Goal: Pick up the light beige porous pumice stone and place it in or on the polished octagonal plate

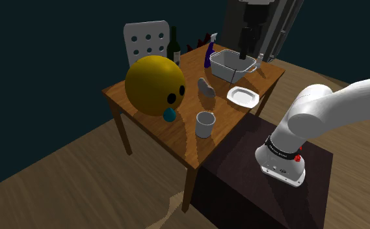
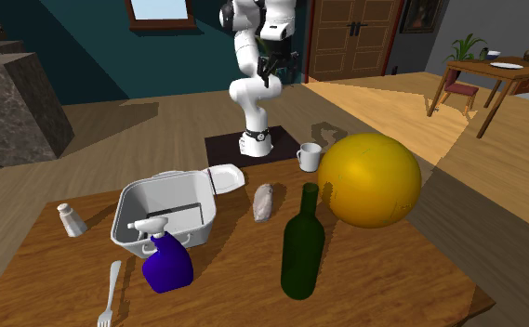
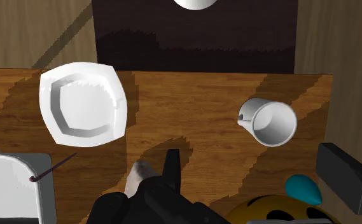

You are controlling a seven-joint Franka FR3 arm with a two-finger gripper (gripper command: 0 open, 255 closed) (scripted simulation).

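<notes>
Approach step: the jaws hang released and wide apart, high over the desk (image 1: 177, 130), holding nothing. The stone (image 1: 206, 88) lies mid-desk, just inward of the plate (image 1: 243, 97), which sits at the edge nearest the stand (image 1: 242, 185). Next, likely: shift over the stone, descend, clench.

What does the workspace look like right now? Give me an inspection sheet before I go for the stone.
Surface: wooden table, dim, with shadows across it.
Job's things: pale stone lies on the table, apart from the white eight-sided plate; the plate is bare.
Clutter: yellow ball, mug, grey tub, blue spray bottle, dark green bottle, fork, shaker.
Grippers: gripper open, holding nothing, high above the table.
Cables: nothing seen.
Surroundings: white chair behind the table; wood floor; second table far off.
</notes>
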